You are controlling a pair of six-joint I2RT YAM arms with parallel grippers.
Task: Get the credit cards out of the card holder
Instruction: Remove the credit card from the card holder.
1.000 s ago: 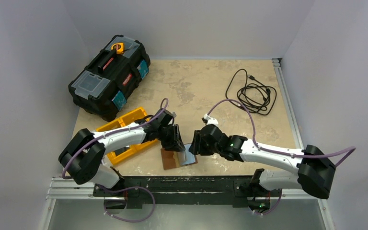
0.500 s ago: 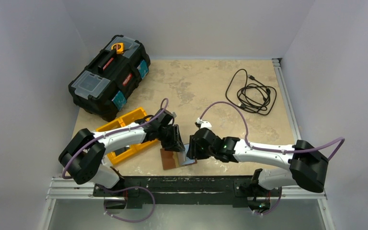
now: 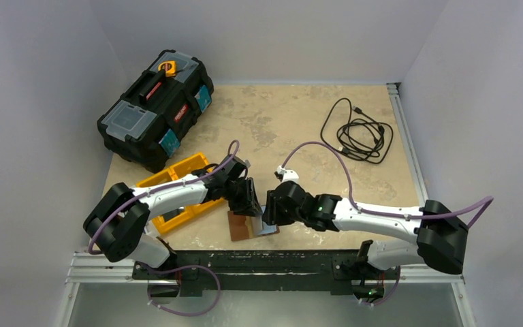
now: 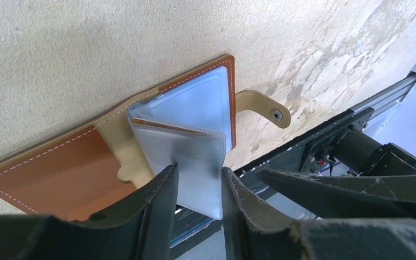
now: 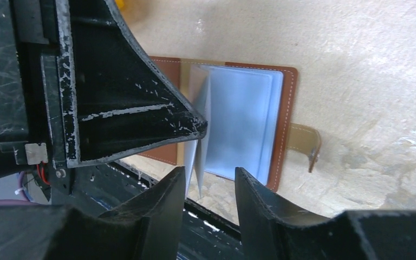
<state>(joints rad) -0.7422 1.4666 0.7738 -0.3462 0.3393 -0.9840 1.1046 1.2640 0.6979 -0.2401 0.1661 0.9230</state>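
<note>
Card holder [image 3: 242,227] open beside orange tray [image 3: 189,163]

**Right arm shifted left toward the holder**

Top view: the right gripper [image 3: 270,208] has moved left. It was just right of the card holder [image 3: 240,229] and now sits over its right edge, closer to the left gripper [image 3: 248,204]. The right arm [image 3: 381,216] followed, and its rear joint at lower right swung left.

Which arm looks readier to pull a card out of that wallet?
Right. The left fingers are busy holding a plastic sleeve of the card holder upright; the right fingers stand open at its free edge, probably ready to draw a card.
</note>
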